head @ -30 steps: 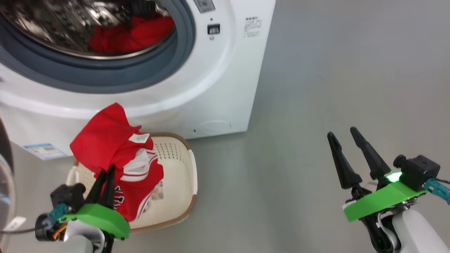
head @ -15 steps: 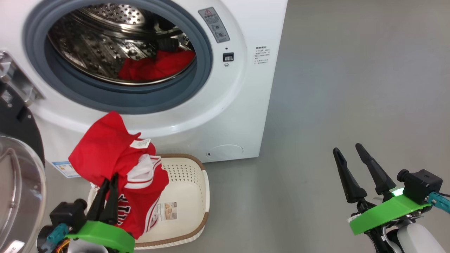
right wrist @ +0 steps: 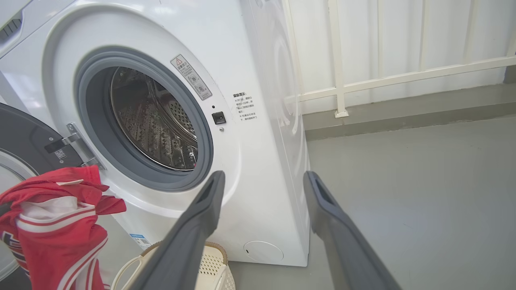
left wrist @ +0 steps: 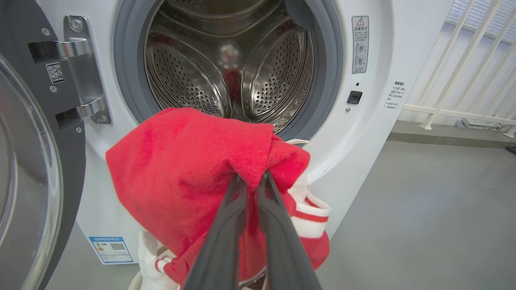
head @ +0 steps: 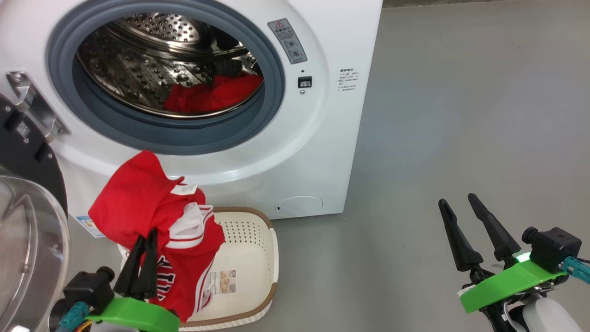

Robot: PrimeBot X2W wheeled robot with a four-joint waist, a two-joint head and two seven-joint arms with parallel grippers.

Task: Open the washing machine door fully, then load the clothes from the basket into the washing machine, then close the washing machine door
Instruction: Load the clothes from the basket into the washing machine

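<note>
The white washing machine (head: 318, 152) stands with its door (head: 27, 221) swung open at the left, glass bowl facing me. One red garment (head: 212, 94) lies inside the steel drum. My left gripper (head: 145, 236) is shut on the clothes (head: 138, 203), a red jersey with white trim, which hangs lifted over the cream basket (head: 258, 258) below the opening. From the left wrist, the fingers (left wrist: 278, 225) pinch the red cloth (left wrist: 189, 165) in front of the drum mouth. My right gripper (head: 458, 205) is open and holds nothing, off to the right over the floor.
Grey floor (head: 461, 115) stretches to the right of the machine. A white railing (right wrist: 383, 76) runs along a wall behind it. A blue label (left wrist: 111, 249) marks the machine's lower left front. The door hinge (head: 32, 108) juts out at the left of the opening.
The head camera has tilted up, showing more of the drum and door. The left gripper still holds the jersey above the basket; the right gripper stays open.
</note>
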